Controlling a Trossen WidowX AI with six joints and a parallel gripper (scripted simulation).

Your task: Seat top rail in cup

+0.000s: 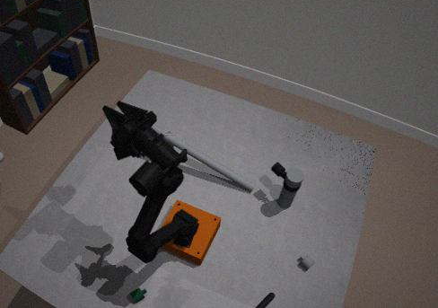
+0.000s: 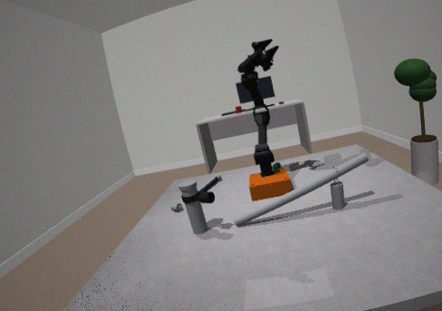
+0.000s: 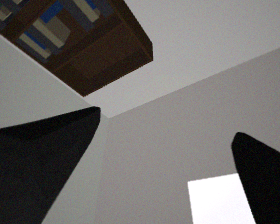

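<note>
claw (image 1: 112, 107) (image 2: 274, 43) (image 3: 165, 126) open above sloping grey rail (image 1: 208, 162) (image 2: 301, 192).

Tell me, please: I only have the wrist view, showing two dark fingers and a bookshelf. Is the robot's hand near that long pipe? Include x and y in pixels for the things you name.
Observer: No. In the exterior view the gripper (image 1: 112, 106) (image 2: 275, 43) (image 3: 165, 126) is raised well above the rail (image 1: 208, 162) (image 2: 301, 192), touching nothing.
Operator: Is the pipe in its socket on the big post?
Observer: No, its lower end rests down by the mat (image 1: 224, 105) (image 2: 272, 251), apart from the big post (image 1: 287, 197) (image 2: 196, 217).
Operator: And its other end?
Observer: Raised, beyond the small post (image 2: 338, 197).
</note>
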